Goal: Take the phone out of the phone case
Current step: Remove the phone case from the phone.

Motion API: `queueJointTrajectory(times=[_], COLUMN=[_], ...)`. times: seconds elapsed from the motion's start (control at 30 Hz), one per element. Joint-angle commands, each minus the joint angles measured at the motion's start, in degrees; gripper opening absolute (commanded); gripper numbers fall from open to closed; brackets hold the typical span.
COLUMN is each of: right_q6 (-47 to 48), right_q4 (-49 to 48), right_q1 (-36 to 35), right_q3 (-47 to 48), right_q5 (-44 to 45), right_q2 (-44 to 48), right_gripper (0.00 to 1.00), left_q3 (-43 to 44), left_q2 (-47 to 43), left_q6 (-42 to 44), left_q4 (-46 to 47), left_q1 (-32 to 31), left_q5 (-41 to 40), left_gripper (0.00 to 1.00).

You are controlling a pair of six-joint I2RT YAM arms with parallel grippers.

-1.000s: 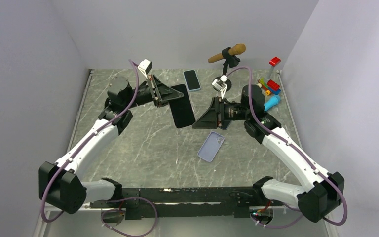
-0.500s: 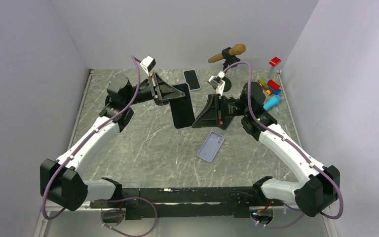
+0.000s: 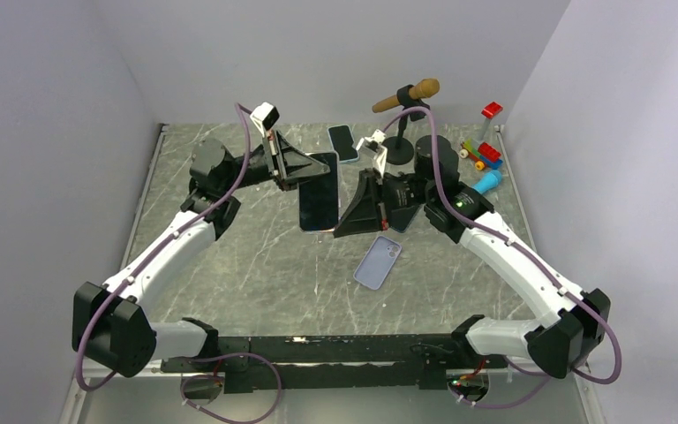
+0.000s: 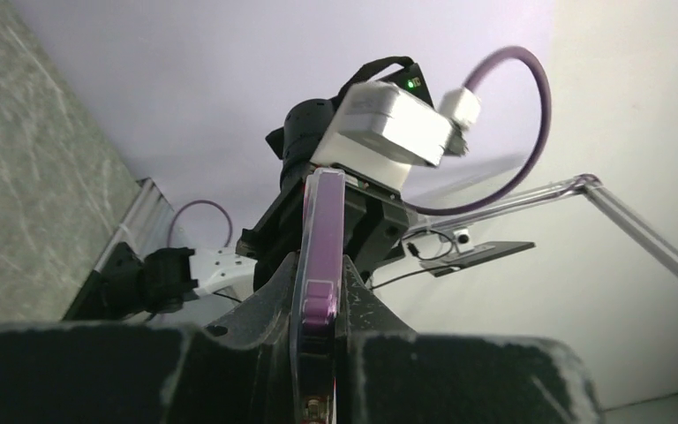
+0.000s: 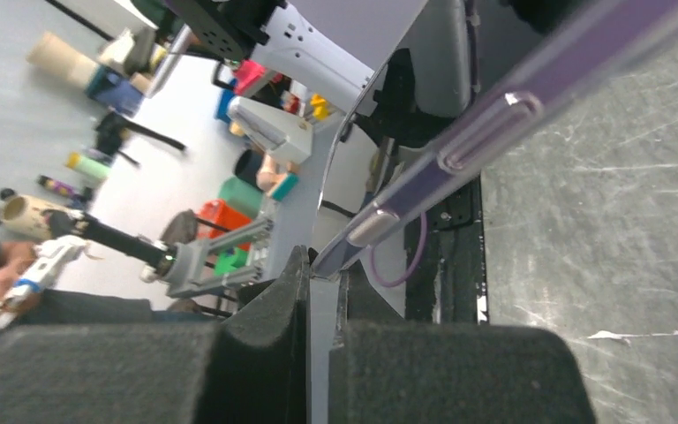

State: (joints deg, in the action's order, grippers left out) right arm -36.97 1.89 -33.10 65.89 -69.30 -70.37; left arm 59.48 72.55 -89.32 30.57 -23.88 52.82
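Phone (image 3: 320, 201) is hanging clear of the tabletop (image 3: 256, 256) in the top view. Left hand (image 3: 311, 172) is clamping its far end and right hand (image 3: 342, 228) is pinching its near corner. Long axis is running far-to-near, screen facing up at the camera.

Left wrist: I am sighting along a purple edge (image 4: 322, 247) wedged between the fingers.

Right wrist: fingers are pressing tight on that edge; case or phone body, I cannot tell.

Risk: if this pinch is catching both, pulling is only fighting the left hand. A slip off the thin corner could mean a drop.
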Motion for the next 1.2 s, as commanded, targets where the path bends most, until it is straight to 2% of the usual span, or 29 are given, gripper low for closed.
queueJointTrajectory(times=[0.0, 0.17, 0.3, 0.5, 0.87, 0.97, 1.07, 1.17], right_q6=[28.6, 32.1, 32.4, 39.1, 50.2, 47.0, 39.5, 26.7], right_q4=[11.6, 12.3, 9.1, 13.5, 22.9, 22.4, 23.1, 20.3], right_q1=[-4.1, -4.3, -4.7, -4.9, -5.9, -5.7, -5.6, -5.4], right_q3=[6.5, 12.2, 11.0, 16.1, 25.3, 25.3, 24.2, 17.6], right_q5=[21.4, 24.4, 34.9, 45.0, 48.1, 48.0, 49.0, 48.6], right_q2=[-2.9, -7.6, -6.3, -7.5, -10.9, -11.3, -11.3, -7.4], right_gripper=[0.0, 0.0, 0.0, 0.0, 0.0, 0.0, 0.0, 0.0], left_q3=[-0.7, -1.3, -1.3, 0.3, 0.8, 1.4, -2.1, -5.9], left_q2=[-2.6, -4.4, -5.6, -5.9, -4.4, -4.4, -6.6, -8.4], left_q6=[-18.7, -20.2, -20.4, -19.6, -19.7, -17.9, -17.1, -14.9], left_q4=[5.3, 3.2, 1.2, -5.4, -7.8, -8.9, -3.9, 1.0], left_q1=[-5.8, -6.5, -6.7, -6.7, -6.7, -6.7, -6.5, -5.7], left_q5=[-2.8, -3.3, -4.9, -4.1, -4.4, -4.9, -12.9, -22.4], left_gripper=[0.0, 0.0, 0.0, 0.0, 0.0, 0.0, 0.0, 0.0])
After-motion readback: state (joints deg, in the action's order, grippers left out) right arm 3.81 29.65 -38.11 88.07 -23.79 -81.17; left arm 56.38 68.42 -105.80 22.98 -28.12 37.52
